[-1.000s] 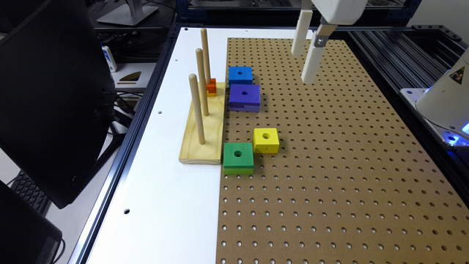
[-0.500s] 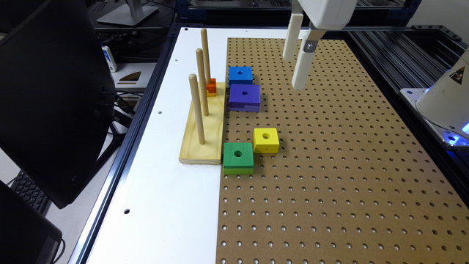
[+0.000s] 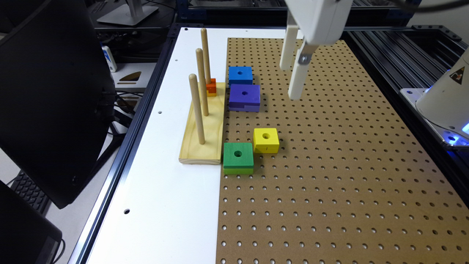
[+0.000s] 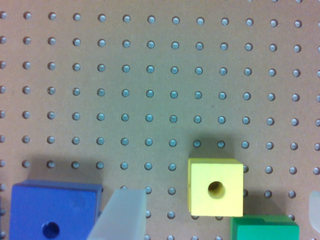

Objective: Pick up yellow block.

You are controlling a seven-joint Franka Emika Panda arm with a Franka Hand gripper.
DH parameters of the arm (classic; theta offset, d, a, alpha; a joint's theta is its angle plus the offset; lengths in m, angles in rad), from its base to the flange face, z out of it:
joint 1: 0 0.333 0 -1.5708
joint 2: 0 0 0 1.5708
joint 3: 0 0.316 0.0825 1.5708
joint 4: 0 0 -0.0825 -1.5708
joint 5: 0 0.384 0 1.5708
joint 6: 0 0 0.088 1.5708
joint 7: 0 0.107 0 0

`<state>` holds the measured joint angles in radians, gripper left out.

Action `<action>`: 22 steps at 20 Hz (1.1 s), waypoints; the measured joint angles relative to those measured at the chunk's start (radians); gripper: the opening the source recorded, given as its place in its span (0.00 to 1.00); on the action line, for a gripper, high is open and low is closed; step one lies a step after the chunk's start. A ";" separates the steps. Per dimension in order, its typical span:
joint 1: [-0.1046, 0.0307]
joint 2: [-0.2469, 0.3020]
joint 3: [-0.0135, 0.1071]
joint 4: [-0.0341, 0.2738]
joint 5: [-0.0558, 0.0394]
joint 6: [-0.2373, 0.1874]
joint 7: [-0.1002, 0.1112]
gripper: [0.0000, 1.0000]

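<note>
Claw [image 3: 292, 82] apparently spread — above yellow block [image 3: 266, 140]

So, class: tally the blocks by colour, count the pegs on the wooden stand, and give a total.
Yellow block: 1
Green block: 1
Purple block: 1
Blue block: 1
Orange block: 1
Pegs on the wooden stand: 3
Total: 8

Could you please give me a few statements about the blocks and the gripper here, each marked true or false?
1. The yellow block lies on the pegboard. True.
2. The gripper holds the yellow block. False: it hangs open above the pegboard, apart from every block.
3. The green block sits beside the yellow block. True.
4. The purple block is threaded on a peg. False: it lies on the pegboard beside the peg base.
5. The blue block has a hole in its top. True.
</note>
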<state>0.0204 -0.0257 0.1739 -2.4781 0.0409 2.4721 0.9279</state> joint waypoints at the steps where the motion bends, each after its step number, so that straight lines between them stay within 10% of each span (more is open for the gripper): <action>1: 0.000 0.019 0.000 0.000 0.0000 0.019 0.000 1.00; 22: -0.003 0.103 0.000 0.003 -0.0003 0.093 0.000 1.00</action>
<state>0.0171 0.0770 0.1739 -2.4750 0.0406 2.5651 0.9279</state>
